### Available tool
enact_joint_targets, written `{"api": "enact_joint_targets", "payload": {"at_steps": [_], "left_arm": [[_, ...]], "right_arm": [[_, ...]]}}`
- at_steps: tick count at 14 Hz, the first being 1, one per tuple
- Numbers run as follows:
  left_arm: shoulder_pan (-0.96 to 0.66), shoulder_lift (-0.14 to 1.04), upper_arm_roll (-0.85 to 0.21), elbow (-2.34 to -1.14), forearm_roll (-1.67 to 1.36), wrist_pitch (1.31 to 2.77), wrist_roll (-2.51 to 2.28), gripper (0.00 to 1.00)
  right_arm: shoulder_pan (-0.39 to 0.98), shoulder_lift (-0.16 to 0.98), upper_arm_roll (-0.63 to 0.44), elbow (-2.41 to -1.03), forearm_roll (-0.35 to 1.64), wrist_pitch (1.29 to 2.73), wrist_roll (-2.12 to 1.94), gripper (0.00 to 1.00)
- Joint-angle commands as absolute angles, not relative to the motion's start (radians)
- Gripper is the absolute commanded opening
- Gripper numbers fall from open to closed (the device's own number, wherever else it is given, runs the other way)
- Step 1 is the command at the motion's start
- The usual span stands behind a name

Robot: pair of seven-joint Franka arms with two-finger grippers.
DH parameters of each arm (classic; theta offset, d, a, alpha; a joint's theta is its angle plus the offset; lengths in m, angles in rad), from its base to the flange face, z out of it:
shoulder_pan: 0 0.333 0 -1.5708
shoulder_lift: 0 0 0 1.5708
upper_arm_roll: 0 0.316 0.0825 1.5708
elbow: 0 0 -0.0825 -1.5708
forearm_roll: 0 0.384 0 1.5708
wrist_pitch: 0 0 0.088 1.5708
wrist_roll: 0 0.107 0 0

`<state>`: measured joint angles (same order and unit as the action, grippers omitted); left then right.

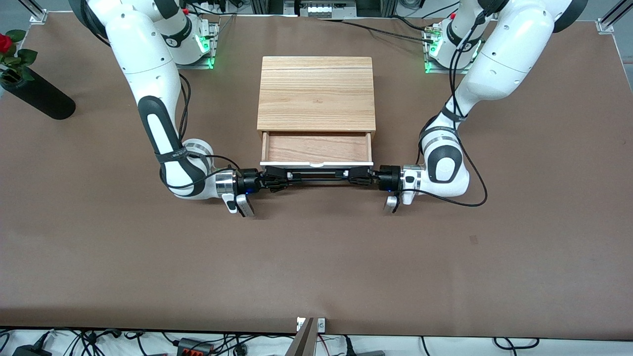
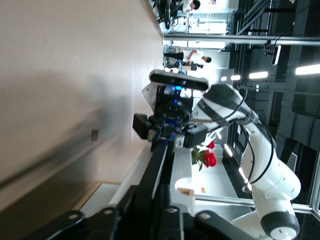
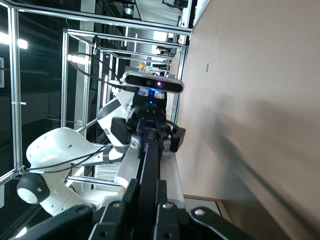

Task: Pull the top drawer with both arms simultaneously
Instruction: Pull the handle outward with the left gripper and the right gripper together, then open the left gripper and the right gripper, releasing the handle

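Observation:
The top drawer (image 1: 316,148) stands pulled partway out of the cabinet, its reddish-brown inside showing above the white front panel (image 1: 316,162). The black bar handle (image 1: 316,175) runs along the front. My left gripper (image 1: 357,175) is opening at the handle's end toward the left arm. My right gripper (image 1: 278,179) is opening at the end toward the right arm. In the left wrist view my left gripper (image 2: 146,200) is opening around the handle (image 2: 159,165), with the white panel (image 2: 181,177) beside it. In the right wrist view my right gripper (image 3: 146,200) is opening around the handle (image 3: 148,165).
The light-oak cabinet (image 1: 316,94) stands mid-table between the arm bases. A black vase (image 1: 37,96) with a red rose (image 1: 5,43) lies at the right arm's end. Cables trail beside both forearms. Brown table (image 1: 316,257) spreads toward the front camera.

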<state>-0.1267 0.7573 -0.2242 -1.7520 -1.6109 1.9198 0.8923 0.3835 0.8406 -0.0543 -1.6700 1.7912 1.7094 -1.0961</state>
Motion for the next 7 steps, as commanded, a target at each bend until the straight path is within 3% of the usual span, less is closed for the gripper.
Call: {"api": "enact_joint_targets", "payload": {"at_steps": [1,2,3,7], "left_arm": [[-0.117,0.767,-0.222,-1.712,-1.641,1.922,0.873,0.76],[-0.117,0.765,-0.221,-1.712,-1.640,1.922,0.874,1.00],[-0.117,0.764,-0.216,-1.710,-1.640,1.922,0.879,1.00],[-0.114,0.762,-0.186,-1.658,-1.550,1.921,0.887,1.00]], "right_arm": [[0.394,0.888,-0.049,-1.640,1.792,1.726,-1.137,0.51],[0.396,0.885,-0.049,-1.640,1.792,1.741,-1.138,0.88],[0.397,0.885,-0.049,-1.643,1.798,1.753,-1.159,1.00],[0.377,0.864,-0.049,-1.644,1.787,1.756,-1.160,1.00]]}}
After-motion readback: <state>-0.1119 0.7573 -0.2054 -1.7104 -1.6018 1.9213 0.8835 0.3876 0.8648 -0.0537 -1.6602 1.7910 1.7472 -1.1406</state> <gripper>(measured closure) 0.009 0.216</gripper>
